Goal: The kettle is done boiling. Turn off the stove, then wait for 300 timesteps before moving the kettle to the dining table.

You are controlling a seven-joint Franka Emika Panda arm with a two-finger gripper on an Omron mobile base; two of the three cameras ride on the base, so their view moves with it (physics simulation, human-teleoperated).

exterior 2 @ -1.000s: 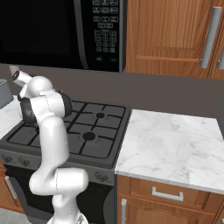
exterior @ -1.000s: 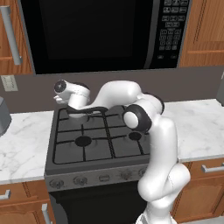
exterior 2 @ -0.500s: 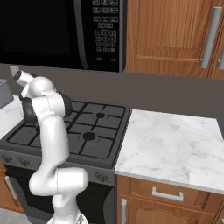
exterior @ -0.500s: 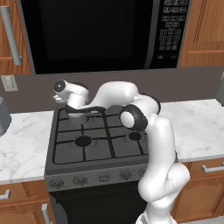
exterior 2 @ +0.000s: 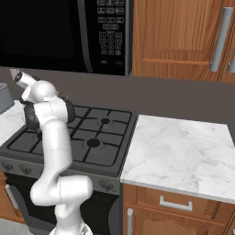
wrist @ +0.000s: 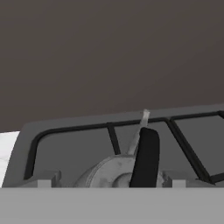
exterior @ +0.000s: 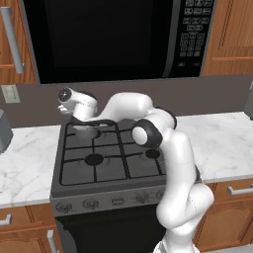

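Little has shifted since a second ago: the hand has risen slightly over the kettle (wrist: 116, 171), and the arm's elbow sits a touch nearer the stove (exterior: 106, 168). The kettle stands on the stove's rear left burner, near the back wall, its black loop handle arching upright and its thin spout pointing toward the wall. The gripper (wrist: 109, 183) sits directly above it, its two finger tips spread wide, one on each side of the kettle's body and handle; whether they touch the metal cannot be told. Above the stove hangs the black microwave (exterior: 108, 37). Marble counter (exterior 2: 179, 153) lies just beside the stove, with wooden cabinets (exterior 2: 179, 36) above it.
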